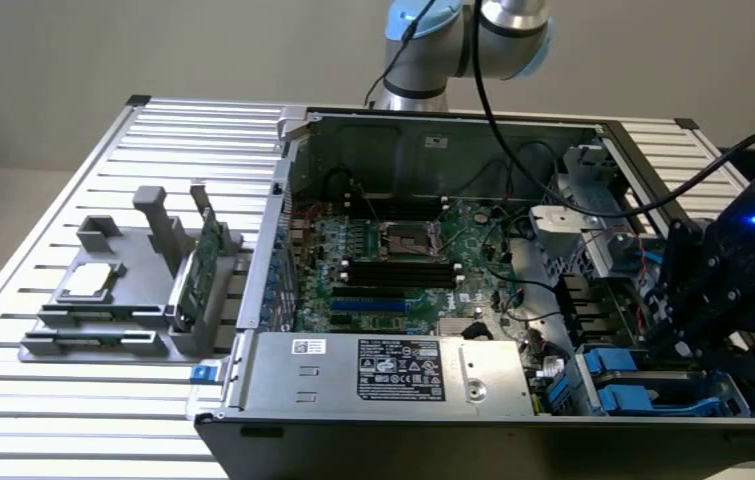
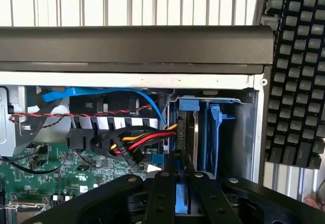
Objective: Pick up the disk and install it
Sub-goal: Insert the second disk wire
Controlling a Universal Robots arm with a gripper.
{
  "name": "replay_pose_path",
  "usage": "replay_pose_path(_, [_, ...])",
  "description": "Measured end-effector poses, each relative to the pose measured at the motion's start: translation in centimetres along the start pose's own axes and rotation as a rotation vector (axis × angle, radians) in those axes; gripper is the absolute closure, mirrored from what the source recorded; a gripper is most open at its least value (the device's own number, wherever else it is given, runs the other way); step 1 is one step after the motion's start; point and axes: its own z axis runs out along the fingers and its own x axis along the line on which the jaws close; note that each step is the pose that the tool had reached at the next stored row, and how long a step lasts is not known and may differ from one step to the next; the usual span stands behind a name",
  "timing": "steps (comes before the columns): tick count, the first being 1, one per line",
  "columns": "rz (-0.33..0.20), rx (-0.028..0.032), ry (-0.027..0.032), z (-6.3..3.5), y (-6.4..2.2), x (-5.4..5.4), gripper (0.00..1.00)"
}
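Standing over the open computer case (image 1: 484,270), the gripper (image 2: 177,183) has its two black fingers (image 2: 160,196) drawn close together around a blue-edged upright piece, apparently the disk (image 2: 187,132), which sits on edge in the drive bay at the case's front corner. Blue plastic rails (image 2: 216,132) flank it there. The exterior view places this corner at its lower right, where blue drive carriers (image 1: 631,385) show beneath the dark wrist assembly (image 1: 731,290). That view also takes in the green motherboard (image 1: 391,250), the power supply (image 1: 391,370) with its white label, and a grey fixture (image 1: 124,290) holding a green card on the slatted table (image 1: 70,200). The wrist view adds red, yellow and black power leads (image 2: 142,142), a blue data cable (image 2: 101,94), and a black keyboard (image 2: 299,71) beside the case. The label's print cannot be read.
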Motion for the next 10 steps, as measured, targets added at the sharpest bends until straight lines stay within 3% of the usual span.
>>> replay_pose_path(10, [-0.002, 0.0000, 0.0246, 0.19, 0.10, -0.57, 0.84])
